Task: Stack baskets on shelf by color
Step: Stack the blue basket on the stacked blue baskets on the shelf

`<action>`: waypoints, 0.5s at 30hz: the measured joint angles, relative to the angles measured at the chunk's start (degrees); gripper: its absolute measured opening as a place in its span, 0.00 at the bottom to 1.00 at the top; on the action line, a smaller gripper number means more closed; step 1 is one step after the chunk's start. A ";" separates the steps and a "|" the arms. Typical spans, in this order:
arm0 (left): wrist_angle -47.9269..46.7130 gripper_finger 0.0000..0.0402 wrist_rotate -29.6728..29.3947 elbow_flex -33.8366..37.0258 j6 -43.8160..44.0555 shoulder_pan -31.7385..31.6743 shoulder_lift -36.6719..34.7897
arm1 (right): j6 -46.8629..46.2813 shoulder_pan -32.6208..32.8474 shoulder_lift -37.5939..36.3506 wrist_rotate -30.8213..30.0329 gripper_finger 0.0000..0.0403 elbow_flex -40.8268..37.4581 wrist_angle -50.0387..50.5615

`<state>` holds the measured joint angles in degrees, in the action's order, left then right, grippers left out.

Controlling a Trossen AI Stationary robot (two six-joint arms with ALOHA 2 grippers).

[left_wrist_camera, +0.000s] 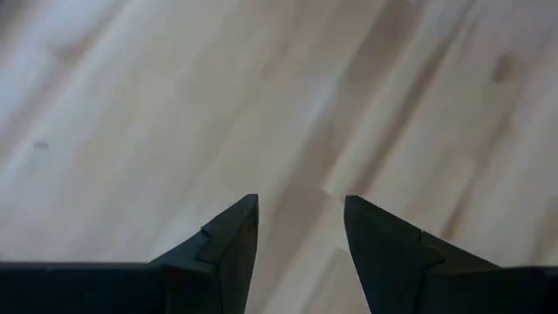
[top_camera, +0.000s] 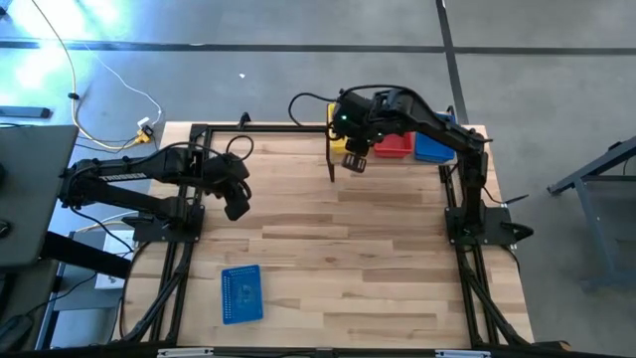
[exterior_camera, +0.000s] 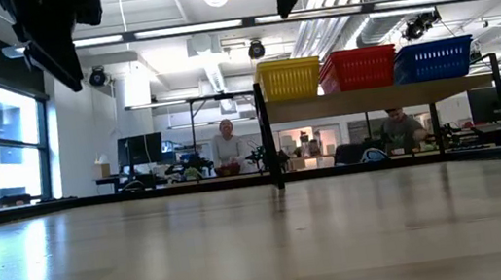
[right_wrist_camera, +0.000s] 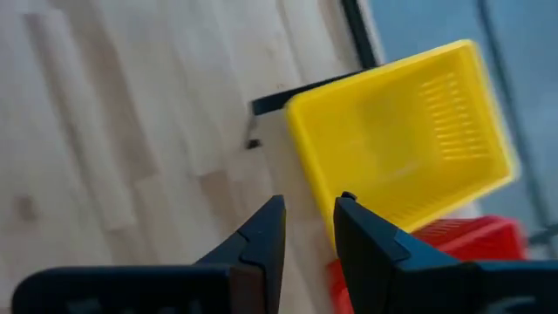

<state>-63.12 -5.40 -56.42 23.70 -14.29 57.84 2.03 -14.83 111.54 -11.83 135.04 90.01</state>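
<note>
Though no writing's legible, right gripper (top_camera: 355, 163) hovers open by yellow basket (right_wrist_camera: 397, 139).

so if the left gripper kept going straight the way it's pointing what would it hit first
Probably just the bare wooden tabletop. The left gripper is open and points down at empty planks, with nothing between its fingers. The lone blue basket lies off to the side, out of that line.

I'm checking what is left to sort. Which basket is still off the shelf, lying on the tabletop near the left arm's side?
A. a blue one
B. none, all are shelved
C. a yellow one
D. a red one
A: the high view shows a blue basket lying alone on the tabletop, while the shelf holds yellow, red and blue baskets.
</note>
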 joint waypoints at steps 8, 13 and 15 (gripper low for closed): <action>-1.06 0.40 6.93 0.03 7.67 5.53 0.00 | -2.28 1.37 -0.50 11.15 0.22 0.00 -0.01; -1.33 0.40 6.92 2.75 18.01 13.56 -0.04 | -7.20 3.97 -0.52 11.59 0.22 0.00 -0.01; -1.39 0.40 6.96 4.33 23.26 17.06 -0.04 | -9.60 5.25 -0.52 12.10 0.22 0.00 -0.01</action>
<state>-64.51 1.56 -52.09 46.95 2.77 57.80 -7.57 -9.58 111.02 0.27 135.04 90.00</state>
